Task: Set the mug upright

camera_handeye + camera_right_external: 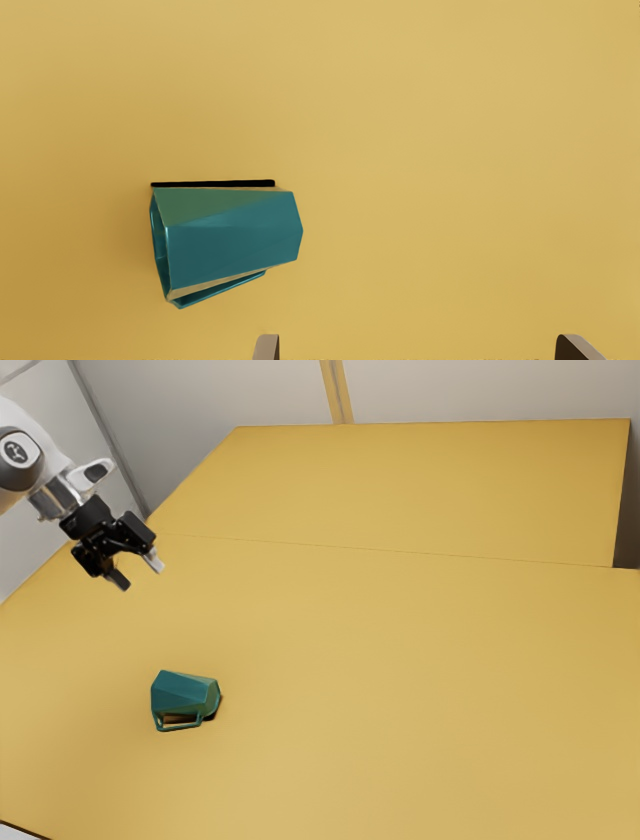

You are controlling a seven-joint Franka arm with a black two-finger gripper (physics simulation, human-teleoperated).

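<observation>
Mug, teal and faceted, is seen tipped on its side on the yellow table, at about eight o'clock from the exterior view's centre. Its handle is turned toward six o'clock in that view. The gripper is held above the tabletop, well apart from the mug, which is placed toward five o'clock from it. The jaws are parted wide, and nothing is grasped between them.
</observation>
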